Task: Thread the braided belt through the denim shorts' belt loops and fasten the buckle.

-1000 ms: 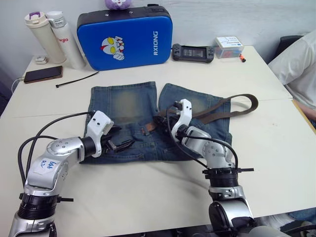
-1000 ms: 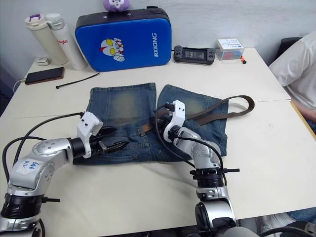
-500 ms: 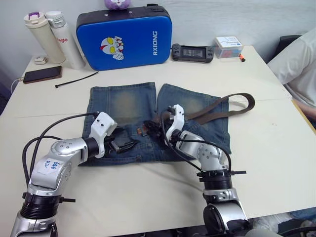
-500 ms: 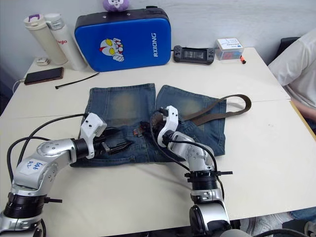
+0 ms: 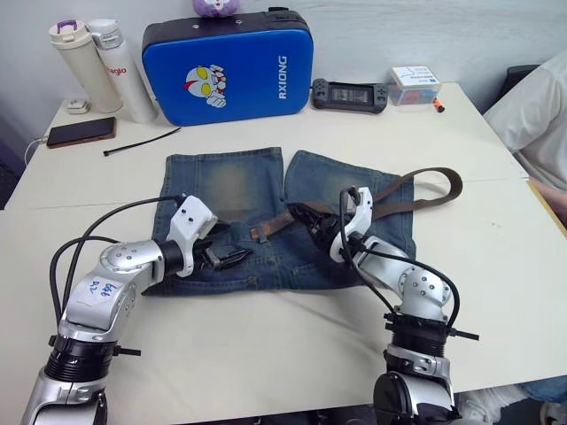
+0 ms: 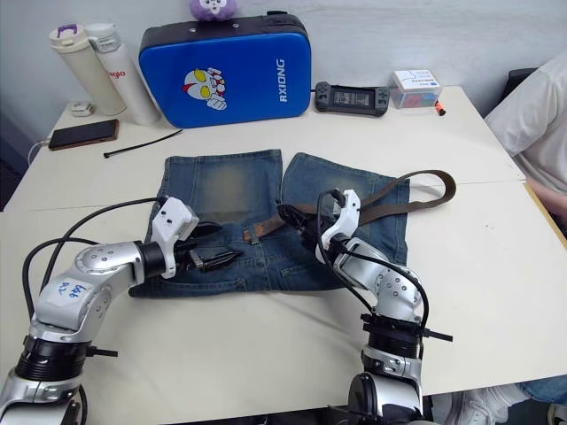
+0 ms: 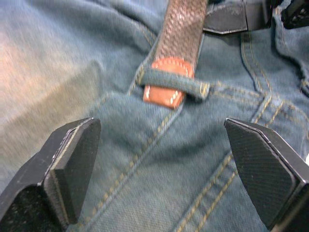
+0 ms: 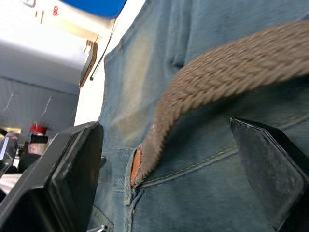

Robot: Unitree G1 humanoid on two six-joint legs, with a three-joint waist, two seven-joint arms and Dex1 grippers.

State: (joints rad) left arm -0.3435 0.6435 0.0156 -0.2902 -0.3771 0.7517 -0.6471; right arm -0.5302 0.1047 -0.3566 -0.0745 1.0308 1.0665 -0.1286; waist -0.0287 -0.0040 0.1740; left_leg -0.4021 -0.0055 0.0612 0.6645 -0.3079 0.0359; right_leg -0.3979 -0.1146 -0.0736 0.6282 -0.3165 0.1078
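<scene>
A: The denim shorts [image 5: 266,221], what cloth?
B: Faded, coarse denim; the braided belt [image 7: 186,29] is rough woven, tipped with smooth stitched leather.
A: Fingers [image 7: 260,164]?
B: Matt, finely textured black plastic.

"RXIONG", white letters, vertical, on blue case [image 5: 230,66]. Other labels unreadable.
</scene>
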